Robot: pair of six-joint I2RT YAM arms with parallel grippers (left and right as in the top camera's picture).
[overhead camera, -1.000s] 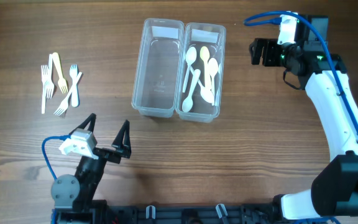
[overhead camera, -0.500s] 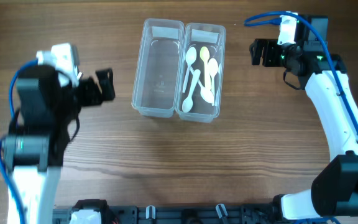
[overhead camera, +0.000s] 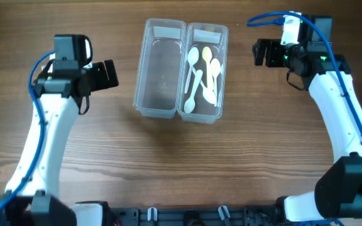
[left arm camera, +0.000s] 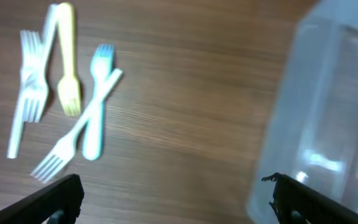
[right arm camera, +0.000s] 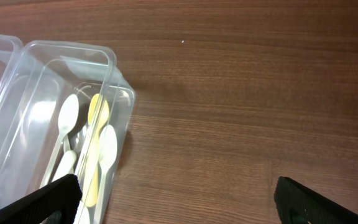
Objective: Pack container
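A clear two-part container (overhead camera: 181, 25) stands at the middle back of the table. Its left part (overhead camera: 160, 69) is empty, and its right part holds several white and yellow spoons (overhead camera: 203, 72). Several plastic forks (left arm camera: 61, 93) lie on the wood left of the container (left arm camera: 328, 106); in the overhead view my left arm hides them. My left gripper (overhead camera: 112, 74) hangs open above the table between forks and container, holding nothing (left arm camera: 176, 202). My right gripper (overhead camera: 259, 53) (right arm camera: 179, 202) is open and empty, just right of the container. The spoons (right arm camera: 95, 143) show at its left.
Bare wooden tabletop (overhead camera: 181, 157) stretches in front of the container. The right arm's blue cable (overhead camera: 266, 19) loops at the back right edge. The arm bases sit along the near edge.
My left arm has risen from the near edge and swung up over the forks, its open gripper now pointing at the container. The right arm has not moved.
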